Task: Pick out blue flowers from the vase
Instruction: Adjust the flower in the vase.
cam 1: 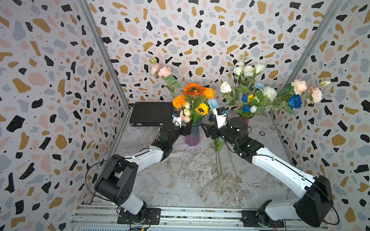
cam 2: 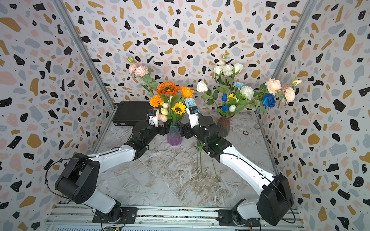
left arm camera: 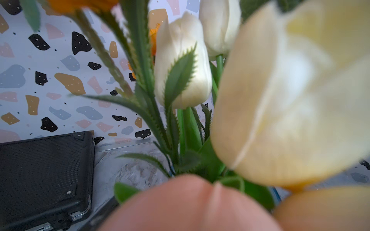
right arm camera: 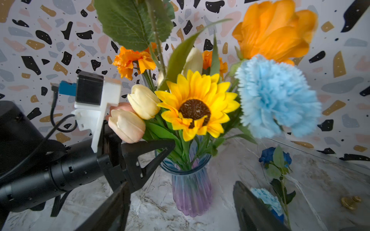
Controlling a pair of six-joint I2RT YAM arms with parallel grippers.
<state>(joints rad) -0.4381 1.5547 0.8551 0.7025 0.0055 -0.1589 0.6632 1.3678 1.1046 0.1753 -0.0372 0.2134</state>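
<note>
At centre one pale blue carnation [cam 1: 213, 104] is held among sunflowers [cam 1: 202, 109] in the ribbed vase [cam 1: 192, 138], blue tulips [cam 2: 224, 97] in the brown vase [cam 2: 223, 124] at right; the right gripper [right arm camera: 182, 184] is spread empty, the left gripper [cam 1: 184, 130] is open too.

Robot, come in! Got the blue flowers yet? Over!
Right gripper open; left gripper at vase mouth, also open. Pale blue carnation in vase; blue rose on table. Sunflower crowds carnation.

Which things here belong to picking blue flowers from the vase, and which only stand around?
Job: pale blue carnation in the glass vase; blue rose and second carnation lying on the table.
Bystanders: black case, yellow sunflower, cream tulips.
</note>
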